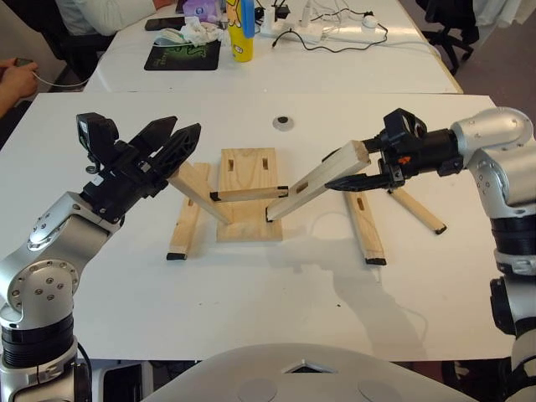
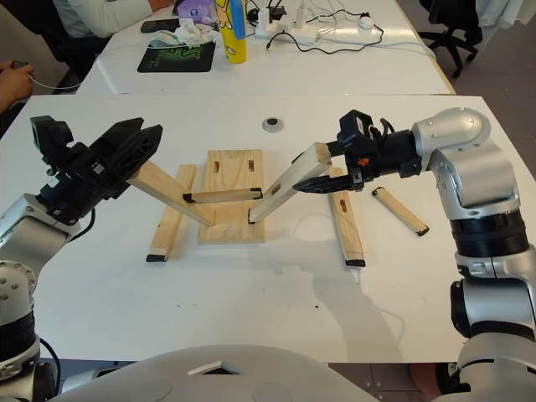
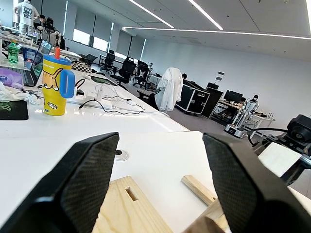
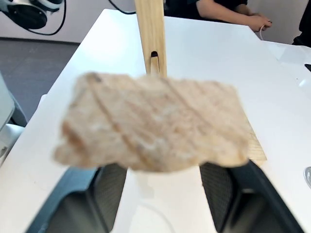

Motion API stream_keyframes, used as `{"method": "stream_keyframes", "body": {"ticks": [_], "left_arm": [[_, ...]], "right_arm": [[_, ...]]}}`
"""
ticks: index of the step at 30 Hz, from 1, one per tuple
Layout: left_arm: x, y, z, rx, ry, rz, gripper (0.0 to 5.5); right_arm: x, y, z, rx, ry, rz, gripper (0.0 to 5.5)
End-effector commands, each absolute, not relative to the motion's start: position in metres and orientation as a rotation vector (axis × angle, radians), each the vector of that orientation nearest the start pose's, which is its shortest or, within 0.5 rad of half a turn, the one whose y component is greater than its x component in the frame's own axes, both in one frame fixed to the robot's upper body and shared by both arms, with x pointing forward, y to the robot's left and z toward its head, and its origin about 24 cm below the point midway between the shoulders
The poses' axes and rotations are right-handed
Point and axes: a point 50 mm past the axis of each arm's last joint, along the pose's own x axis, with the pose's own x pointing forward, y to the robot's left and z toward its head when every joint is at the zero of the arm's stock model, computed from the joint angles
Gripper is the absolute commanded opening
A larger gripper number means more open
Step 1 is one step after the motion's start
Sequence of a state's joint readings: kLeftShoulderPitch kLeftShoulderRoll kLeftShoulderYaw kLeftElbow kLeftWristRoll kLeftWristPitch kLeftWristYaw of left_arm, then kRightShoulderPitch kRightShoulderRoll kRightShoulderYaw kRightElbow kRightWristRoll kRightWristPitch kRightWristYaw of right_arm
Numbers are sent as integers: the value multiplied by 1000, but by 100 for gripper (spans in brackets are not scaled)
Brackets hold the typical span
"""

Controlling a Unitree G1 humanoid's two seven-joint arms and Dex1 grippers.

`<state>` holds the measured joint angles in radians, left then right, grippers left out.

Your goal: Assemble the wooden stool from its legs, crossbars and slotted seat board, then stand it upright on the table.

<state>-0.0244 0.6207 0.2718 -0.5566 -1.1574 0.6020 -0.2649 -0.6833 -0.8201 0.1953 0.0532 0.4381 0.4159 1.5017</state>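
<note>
The slotted seat board (image 1: 249,170) lies flat at the table's middle. Above it my left gripper (image 1: 186,126) is part open at the upper end of a wooden leg (image 1: 205,194) that slants down to the board. From the right, my right gripper (image 1: 347,168) is shut on a second leg (image 1: 311,186), which also slopes down toward the board. A crossbar (image 1: 249,194) spans between the two slanting legs; whether its ends are seated I cannot tell. In the right wrist view the held leg's end (image 4: 150,124) sits between the fingers (image 4: 228,194).
Another leg (image 1: 184,222) lies left of the board and another (image 1: 367,228) lies right of it, with a short bar (image 1: 419,211) farther right. A round grommet (image 1: 284,123) sits behind the board. A yellow cup (image 1: 242,29), mouse pad (image 1: 182,54) and cables occupy the far table.
</note>
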Motion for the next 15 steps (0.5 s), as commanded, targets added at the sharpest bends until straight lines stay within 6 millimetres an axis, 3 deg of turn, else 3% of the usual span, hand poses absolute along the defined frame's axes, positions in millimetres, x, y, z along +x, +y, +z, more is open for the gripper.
{"method": "stream_keyframes", "body": {"ticks": [1, 5, 11, 15], "left_arm": [[220, 197, 160, -337, 58, -606, 318], [215, 196, 161, -345, 41, -590, 318], [212, 193, 160, -357, 30, -567, 318], [210, 193, 160, -360, 25, -558, 318]], "right_arm": [[298, -182, 196, -496, 362, 1593, 205], [295, -173, 198, -529, 404, 1564, 205], [281, -144, 206, -544, 408, 1572, 205], [286, -138, 212, -598, 419, 1513, 205]]}}
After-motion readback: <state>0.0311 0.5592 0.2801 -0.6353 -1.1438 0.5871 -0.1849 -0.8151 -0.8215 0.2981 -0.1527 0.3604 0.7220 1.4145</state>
